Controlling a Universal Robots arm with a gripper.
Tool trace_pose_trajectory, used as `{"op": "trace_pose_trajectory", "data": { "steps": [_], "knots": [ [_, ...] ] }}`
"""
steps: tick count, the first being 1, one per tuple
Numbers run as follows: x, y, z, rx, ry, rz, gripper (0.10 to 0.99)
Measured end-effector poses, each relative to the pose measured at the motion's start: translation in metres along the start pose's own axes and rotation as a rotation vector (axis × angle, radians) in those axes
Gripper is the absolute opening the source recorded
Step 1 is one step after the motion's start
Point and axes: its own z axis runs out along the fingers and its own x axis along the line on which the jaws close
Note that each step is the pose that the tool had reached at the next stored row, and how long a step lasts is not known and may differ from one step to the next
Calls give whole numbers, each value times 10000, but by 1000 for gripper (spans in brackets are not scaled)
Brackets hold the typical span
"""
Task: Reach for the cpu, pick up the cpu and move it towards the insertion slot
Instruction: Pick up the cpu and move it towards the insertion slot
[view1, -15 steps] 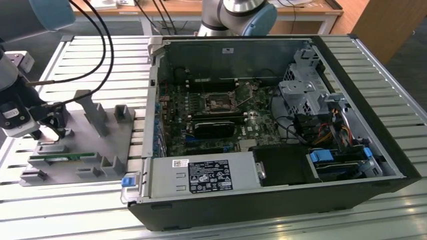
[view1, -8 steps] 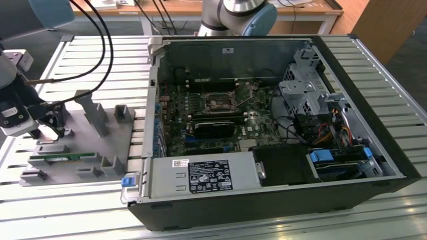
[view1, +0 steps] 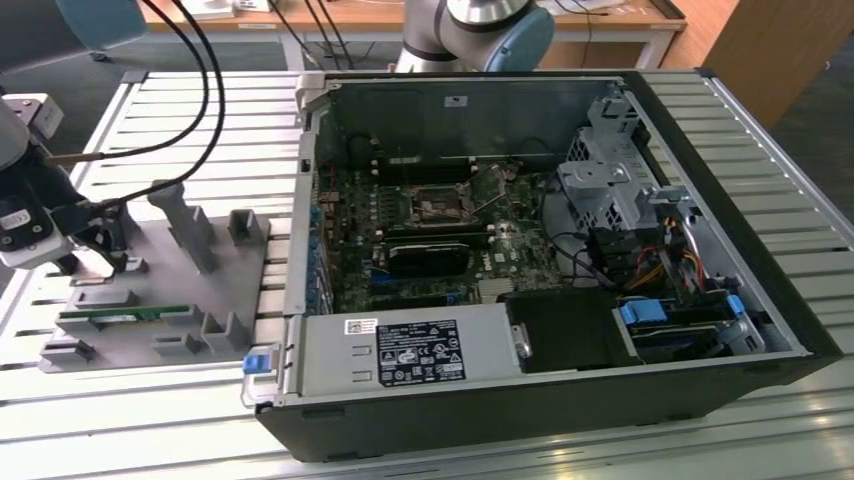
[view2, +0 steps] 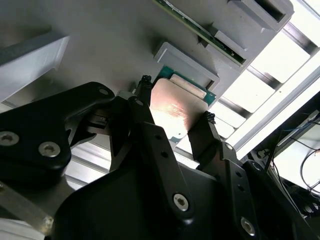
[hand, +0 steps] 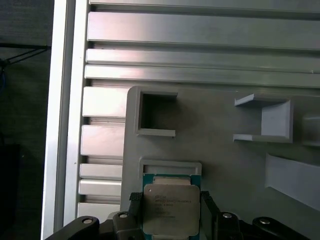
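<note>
The cpu (hand: 171, 207) is a flat square chip with a silvery top and a green rim, lying in a recess of the grey plastic fixture (view1: 200, 290). In both wrist views my gripper (view2: 176, 100) (hand: 170, 200) has one black finger (view2: 144, 87) against each side of the cpu (view2: 177, 107), closed on its edges. In the exterior view the gripper (view1: 100, 262) is low over the fixture's far corner, on that view's left. The insertion slot (view1: 437, 205) is a square metal-framed socket on the motherboard inside the open computer case, well off toward that view's right.
A long green memory stick (view1: 127, 315) lies in the fixture near its front edge. Upright grey posts (view1: 187, 225) rise from the fixture beside the gripper. The case wall (view1: 310, 200) stands between the fixture and the motherboard. The table is slatted aluminium (view1: 160, 410).
</note>
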Motion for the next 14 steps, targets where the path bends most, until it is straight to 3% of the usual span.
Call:
{"op": "trace_pose_trajectory", "data": {
  "steps": [14],
  "knots": [
    [1, 7, -149, 0, 1, 0, 545]
  ]
}}
